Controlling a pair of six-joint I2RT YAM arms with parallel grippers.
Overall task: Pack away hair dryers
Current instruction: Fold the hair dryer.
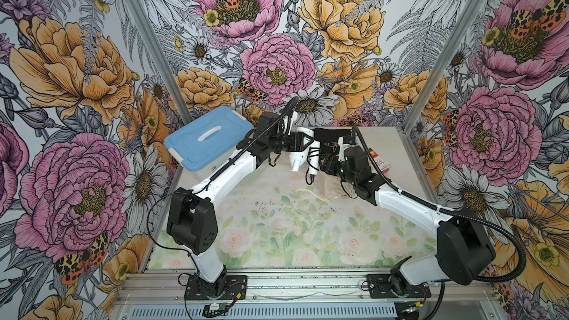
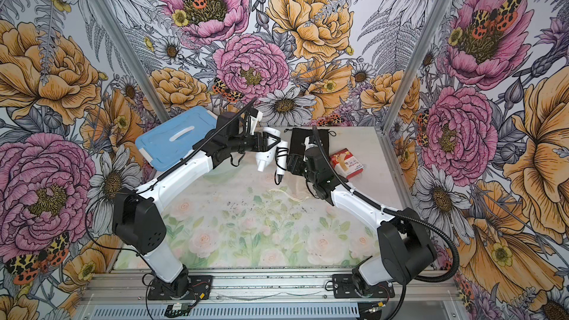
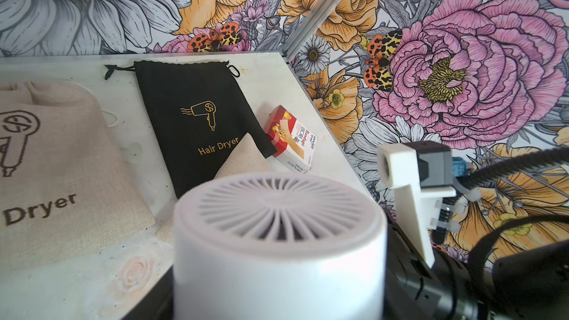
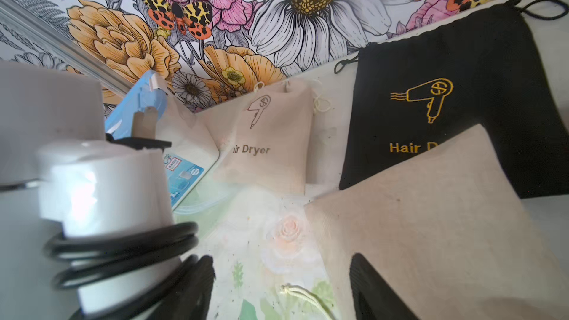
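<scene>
clearly, the left gripper is clamped across the barrel of a white hair dryer. it holds the dryer up off the table near the back middle, nozzle angled down, in front of the black pouch. the handle, with black cord wound round it, hangs toward the right gripper, whose jaws stand apart with nothing between them. in the right wrist view the handle sits just outside one finger, not in the gap. the left jaws are hidden behind the dryer's grille in the left wrist view, so how deep that grip goes i can only guess.

this looks like a handover, or a regrip by the handle. to do it well, the right arm should shift sideways until the handle is centred between its fingers. it should then close squarely over the coils so the cord doesn't slip loose. the left should let go only once that hold is firm. a beige pouch lies on the table under the right gripper, likely the next stop.
</scene>
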